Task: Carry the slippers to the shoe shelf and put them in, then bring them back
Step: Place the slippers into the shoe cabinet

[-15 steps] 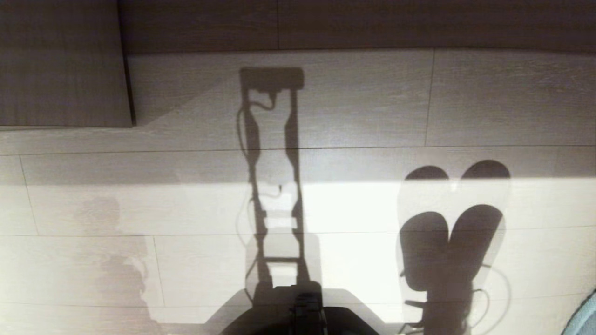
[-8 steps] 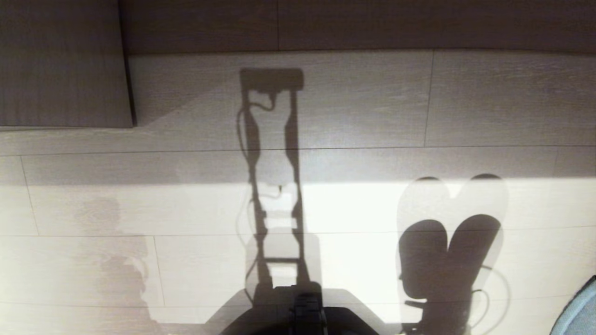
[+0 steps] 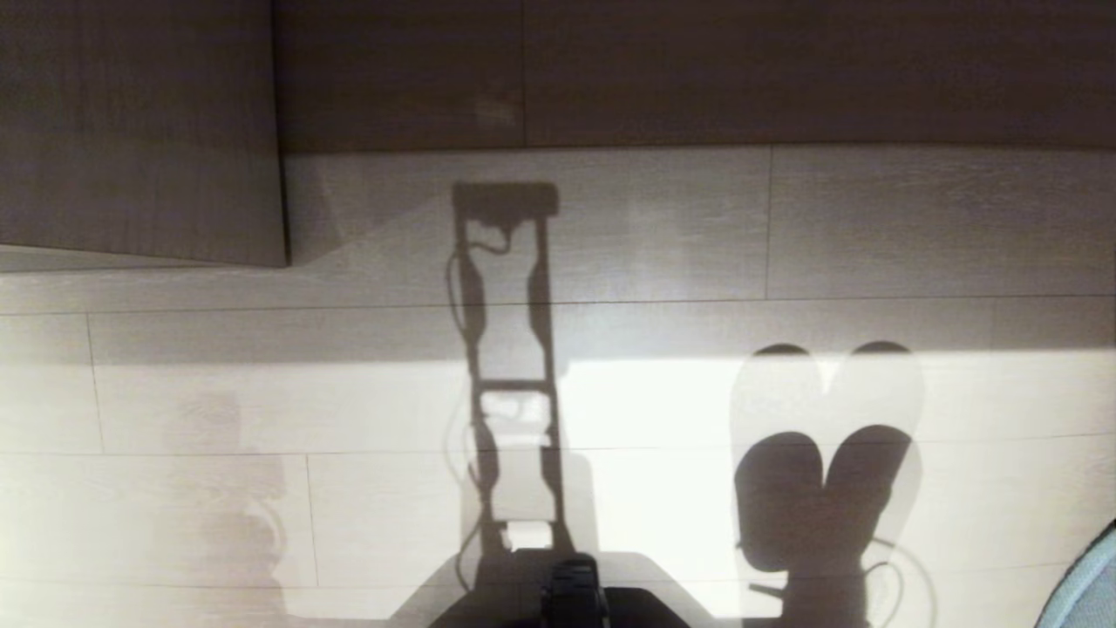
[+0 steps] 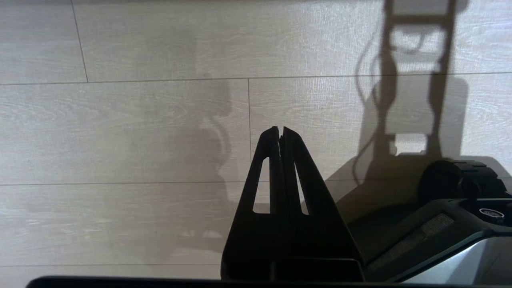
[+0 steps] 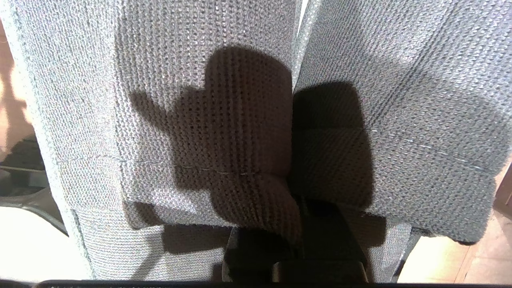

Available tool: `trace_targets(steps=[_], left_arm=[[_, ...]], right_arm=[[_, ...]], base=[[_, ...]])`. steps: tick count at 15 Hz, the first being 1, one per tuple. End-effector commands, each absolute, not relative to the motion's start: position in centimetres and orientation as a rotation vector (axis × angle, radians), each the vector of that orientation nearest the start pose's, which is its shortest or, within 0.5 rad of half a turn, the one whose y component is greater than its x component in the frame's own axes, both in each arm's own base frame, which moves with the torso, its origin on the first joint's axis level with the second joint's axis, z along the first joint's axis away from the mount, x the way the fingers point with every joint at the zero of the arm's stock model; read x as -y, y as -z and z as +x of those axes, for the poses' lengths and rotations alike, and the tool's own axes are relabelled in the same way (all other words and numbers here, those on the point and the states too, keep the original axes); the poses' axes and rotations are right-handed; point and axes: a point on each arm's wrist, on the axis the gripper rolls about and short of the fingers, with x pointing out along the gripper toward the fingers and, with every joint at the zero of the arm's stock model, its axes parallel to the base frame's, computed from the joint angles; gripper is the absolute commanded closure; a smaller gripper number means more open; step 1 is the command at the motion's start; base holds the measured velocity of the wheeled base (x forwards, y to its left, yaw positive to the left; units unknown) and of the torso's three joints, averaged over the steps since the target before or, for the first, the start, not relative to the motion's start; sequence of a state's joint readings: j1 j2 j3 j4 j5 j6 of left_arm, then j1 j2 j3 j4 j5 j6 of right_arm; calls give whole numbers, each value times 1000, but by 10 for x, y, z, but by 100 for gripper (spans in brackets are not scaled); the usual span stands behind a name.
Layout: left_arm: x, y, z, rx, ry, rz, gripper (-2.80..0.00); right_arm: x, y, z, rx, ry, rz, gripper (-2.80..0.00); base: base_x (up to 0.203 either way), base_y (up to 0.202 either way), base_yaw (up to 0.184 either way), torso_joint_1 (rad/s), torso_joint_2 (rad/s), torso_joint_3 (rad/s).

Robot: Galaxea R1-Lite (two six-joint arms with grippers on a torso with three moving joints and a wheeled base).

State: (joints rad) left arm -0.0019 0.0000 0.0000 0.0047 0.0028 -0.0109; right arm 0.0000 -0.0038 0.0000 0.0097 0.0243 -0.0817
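Carry step: keep the right gripper [image 5: 296, 240] clenched on the slippers [image 5: 200, 100] and move steadily so the pair doesn't swing or slip.
Grey-blue knit with broad stitched bands, they hang side by side filling the right wrist view; at the head view's lower right only an edge shows. Left gripper [image 4: 281, 132] is closed on nothing, over the floor [image 3: 218, 419].

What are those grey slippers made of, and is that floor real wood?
The slippers look like soft knitted fabric: fine rows of loops run across the grey bands, with a stitched seam line. The floor shows pale planks with a printed-looking wood grain and thin joints; it could be laminate or wood, the look leaves that open.
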Motion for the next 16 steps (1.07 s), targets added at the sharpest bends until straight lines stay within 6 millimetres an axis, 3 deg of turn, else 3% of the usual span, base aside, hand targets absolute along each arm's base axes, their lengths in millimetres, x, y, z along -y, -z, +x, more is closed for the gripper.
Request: trace_targets(steps=[1, 16], left_arm=[[0, -75, -23, -5, -2, -11, 0], [0, -75, -23, -5, -2, -11, 0]], right_arm=[[-1, -74, -23, -7, -25, -83, 0], [-1, -74, -23, -5, -23, -83, 0]], base=[[0, 0, 0, 2, 2, 203], [0, 0, 0, 2, 2, 202]])
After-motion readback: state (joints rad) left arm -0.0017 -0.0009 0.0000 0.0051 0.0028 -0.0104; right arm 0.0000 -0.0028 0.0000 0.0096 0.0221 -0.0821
